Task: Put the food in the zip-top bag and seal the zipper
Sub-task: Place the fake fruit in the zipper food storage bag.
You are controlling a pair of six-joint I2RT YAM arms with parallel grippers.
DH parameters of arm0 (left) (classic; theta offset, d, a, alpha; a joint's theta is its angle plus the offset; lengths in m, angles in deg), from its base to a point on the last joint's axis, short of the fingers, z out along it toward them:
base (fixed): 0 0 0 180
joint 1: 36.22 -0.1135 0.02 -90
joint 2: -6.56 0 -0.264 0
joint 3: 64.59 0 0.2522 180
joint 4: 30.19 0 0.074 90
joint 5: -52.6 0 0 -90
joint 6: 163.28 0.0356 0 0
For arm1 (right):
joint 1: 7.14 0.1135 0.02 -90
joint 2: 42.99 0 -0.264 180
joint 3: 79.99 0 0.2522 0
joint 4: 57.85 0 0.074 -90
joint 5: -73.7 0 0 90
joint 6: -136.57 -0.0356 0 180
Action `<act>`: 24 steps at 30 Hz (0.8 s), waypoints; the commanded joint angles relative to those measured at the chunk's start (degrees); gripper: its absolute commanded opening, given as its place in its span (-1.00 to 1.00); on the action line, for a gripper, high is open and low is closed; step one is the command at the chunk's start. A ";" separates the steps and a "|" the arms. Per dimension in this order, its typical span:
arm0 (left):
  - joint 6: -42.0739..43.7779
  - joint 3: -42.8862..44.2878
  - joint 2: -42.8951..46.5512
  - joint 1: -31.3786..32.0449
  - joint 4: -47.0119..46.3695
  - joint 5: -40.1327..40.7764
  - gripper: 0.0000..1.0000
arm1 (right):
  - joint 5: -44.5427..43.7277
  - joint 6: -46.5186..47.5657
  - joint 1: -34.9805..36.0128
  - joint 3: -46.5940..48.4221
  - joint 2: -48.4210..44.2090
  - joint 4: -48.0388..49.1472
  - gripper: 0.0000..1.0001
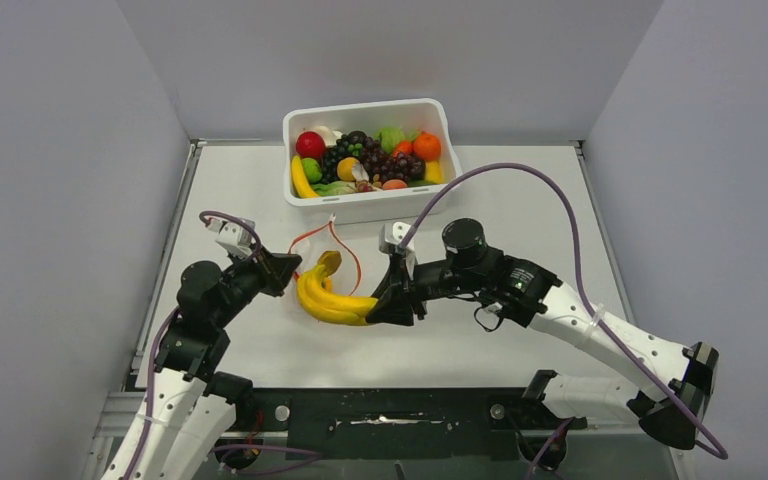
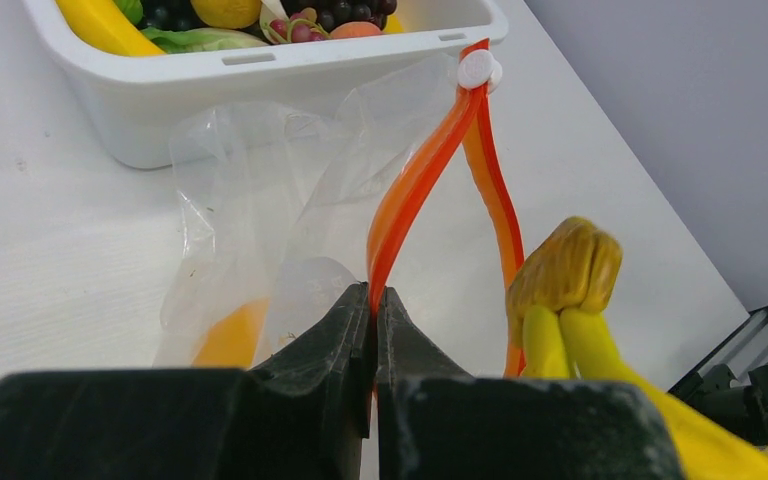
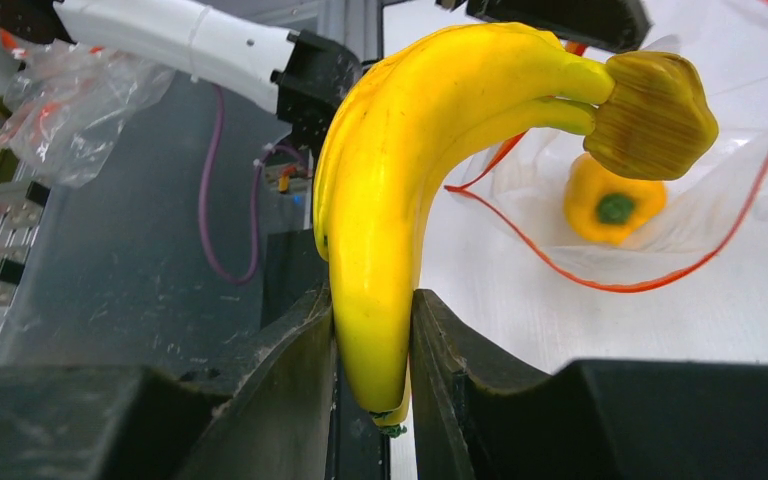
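My right gripper (image 1: 385,303) is shut on the tip end of the yellow banana bunch (image 1: 332,298), whose brown stem end (image 3: 652,113) points at the open mouth of the clear zip-top bag (image 2: 260,200). My left gripper (image 1: 285,270) is shut on the orange-red zipper strip (image 2: 415,195) and holds one lip up; the other lip curves away beside it. The white slider (image 2: 477,69) sits at the strip's far end. An orange-yellow pepper (image 3: 610,205) lies inside the bag; it also shows as an orange patch in the left wrist view (image 2: 228,335).
A white tub (image 1: 365,206) at the back middle holds more toy produce: grapes (image 1: 370,158), a red apple (image 1: 310,144), an orange piece (image 1: 426,146), a banana (image 1: 302,180). Grey walls stand on both sides. The black base rail (image 1: 390,410) runs along the near edge.
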 commanded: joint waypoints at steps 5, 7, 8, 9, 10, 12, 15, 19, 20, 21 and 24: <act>-0.73 -0.69 0.44 -0.41 -7.96 -5.85 -1.00 | -3.17 5.63 1.81 8.08 3.89 -9.76 -0.99; -0.85 -0.90 0.40 -0.42 -8.49 -7.29 -1.00 | -5.19 6.32 1.87 9.00 4.29 -12.20 -0.99; -0.86 -0.99 0.33 -0.34 -8.60 -7.87 -1.00 | -6.09 6.53 1.96 9.32 4.42 -13.16 -0.99; -0.93 -1.08 0.32 -0.31 -8.88 -8.53 -1.00 | -6.76 6.91 1.94 9.66 4.54 -14.10 -0.99; -0.95 -1.21 0.44 -0.23 -9.22 -9.29 -1.00 | -7.39 7.29 2.04 9.93 4.71 -14.99 -0.99; -1.39 -1.72 0.48 -0.02 -10.47 -10.80 -1.00 | -8.71 7.83 2.11 10.50 4.97 -16.28 -0.99; -2.15 -2.16 0.04 0.11 -11.87 -13.41 -1.00 | -10.06 8.34 2.25 11.06 5.69 -17.61 -0.98; -2.50 -2.25 -0.65 0.16 -12.05 -14.49 -1.00 | -13.46 8.73 2.46 12.04 7.38 -18.73 -0.97; -2.53 -2.21 -0.88 0.16 -12.05 -15.03 -1.00 | -14.20 8.57 2.58 12.52 8.15 -19.03 -0.97; -2.53 -2.08 -1.12 0.15 -12.05 -15.48 -1.00 | -14.75 8.60 2.61 13.27 8.95 -19.55 -0.97; -2.79 -2.00 -1.29 0.12 -11.95 -16.01 -1.00 | -16.71 8.05 3.06 16.09 11.52 -20.80 -0.96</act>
